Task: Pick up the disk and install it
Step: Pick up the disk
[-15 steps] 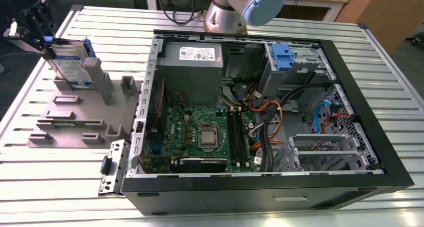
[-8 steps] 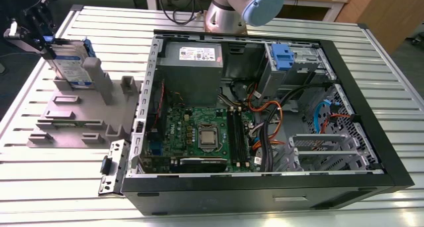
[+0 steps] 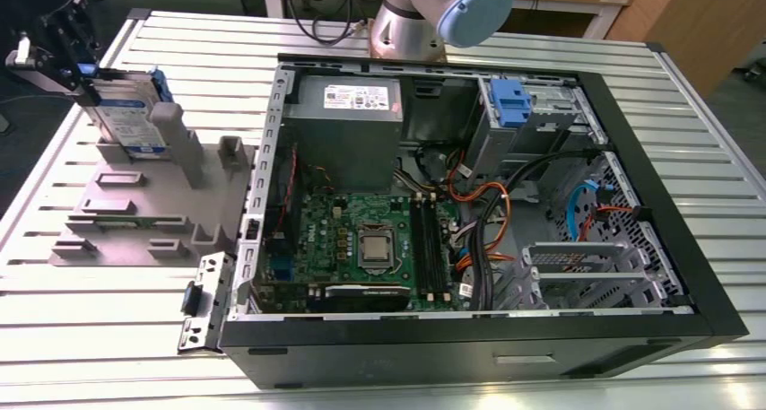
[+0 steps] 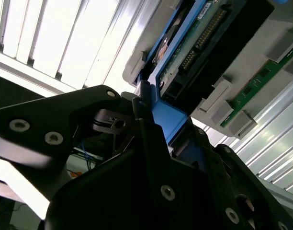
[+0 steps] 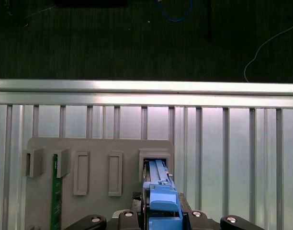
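We record the gripper [image 5: 162, 215] clamped on the upper end of the disk [image 3: 129, 114]; the disk stands upright in the grey fixture [image 3: 120, 213] on the slatted table [image 3: 96, 338], beside the open computer case [image 3: 479, 352], on the exterior view's left.

Light: bright, even, overhead in the exterior view; soft shadows beside the grey fixture [image 3: 132, 204]
Glare: the ribbed table [image 3: 683, 132] gleams pale; its slats burn white in the second wrist view
Shadow: the gripper [image 4: 168, 125] a black mass there, the disk [image 4: 199, 38] lit along its blue rail; the floor [image 5: 137, 43] near black in the first wrist view
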